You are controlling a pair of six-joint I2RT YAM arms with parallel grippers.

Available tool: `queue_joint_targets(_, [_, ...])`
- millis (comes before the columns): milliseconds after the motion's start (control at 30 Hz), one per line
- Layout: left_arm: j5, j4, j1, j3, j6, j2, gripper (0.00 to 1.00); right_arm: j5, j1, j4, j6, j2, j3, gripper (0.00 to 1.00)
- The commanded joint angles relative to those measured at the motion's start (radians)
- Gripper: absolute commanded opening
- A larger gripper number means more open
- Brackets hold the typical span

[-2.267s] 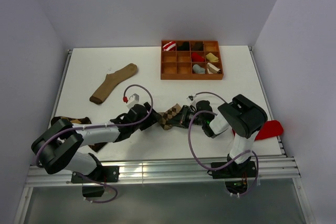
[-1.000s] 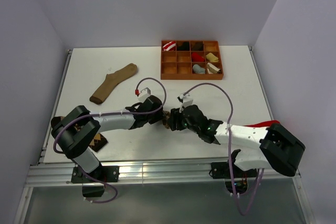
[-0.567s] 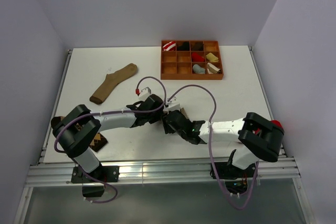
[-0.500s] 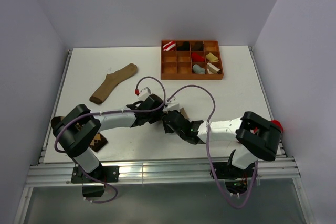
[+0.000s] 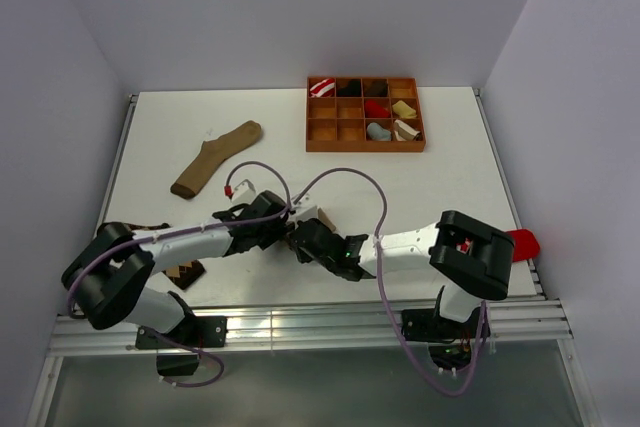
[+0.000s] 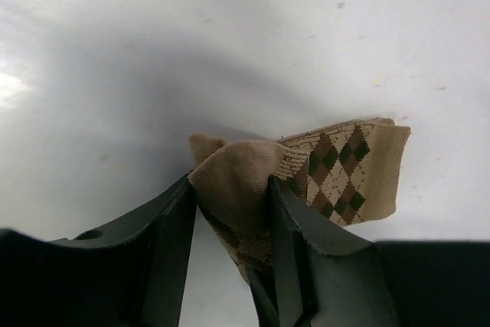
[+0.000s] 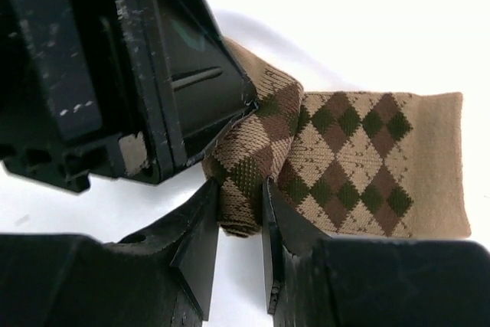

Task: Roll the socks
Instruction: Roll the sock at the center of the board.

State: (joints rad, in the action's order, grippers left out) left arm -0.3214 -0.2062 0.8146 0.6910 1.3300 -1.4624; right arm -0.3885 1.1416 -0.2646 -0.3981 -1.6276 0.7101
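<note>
The lighter argyle sock (image 5: 318, 218) lies near the table's front middle, one end folded into a roll. My left gripper (image 5: 283, 228) is shut on the plain tan end of that roll (image 6: 230, 185); the flat diamond-patterned part (image 6: 344, 170) lies to its right. My right gripper (image 5: 303, 238) is shut on the rolled patterned end (image 7: 239, 197), right against the left gripper's black fingers (image 7: 153, 74). The flat part of the sock (image 7: 367, 166) lies on the table. The darker argyle sock (image 5: 186, 272) lies at the front left, partly under my left arm. A small grey sock (image 5: 378, 131) sits in the tray.
A long plain tan sock (image 5: 215, 159) lies at the back left. A brown compartment tray (image 5: 365, 147) with several rolled socks stands at the back right. A red object (image 5: 520, 244) lies at the right table edge.
Both grippers have moved left and toward the near edge, and have closed on the lighter argyle sock's rolled end. The right arm has stretched further left across the table.
</note>
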Motion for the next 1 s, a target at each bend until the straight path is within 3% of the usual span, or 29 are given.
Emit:
queue_joint_targets(0, [-0.079, -0.216, 0.026, -0.073, 0.031, 0.079, 0.46, 0.112, 0.014, 0.025, 0.056, -0.028, 0.043, 0.02])
queue_joint_targets(233, [-0.100, -0.099, 0.021, -0.064, 0.041, 0.177, 0.63, 0.285, -0.049, 0.045, -0.031, -0.015, 0.013, 0.00])
queue_joint_targets(367, [-0.134, -0.038, 0.021, -0.056, 0.052, 0.238, 0.69, 0.538, -0.173, -0.016, -0.140, 0.015, -0.061, 0.00])
queue_joint_targets(533, [-0.148, 0.079, 0.021, -0.143, 0.052, 0.378, 0.74, 0.762, -0.342, -0.159, -0.304, -0.014, -0.162, 0.00])
queue_joint_targets(700, [-0.081, 0.296, 0.023, -0.275, 0.014, 0.490, 0.70, 0.988, -0.445, -0.396, -0.468, -0.126, -0.241, 0.00])
queue_joint_targets(967, [-0.013, 0.468, 0.041, -0.377, -0.045, 0.424, 0.78, 1.093, -0.511, -0.593, -0.650, -0.265, -0.274, 0.00])
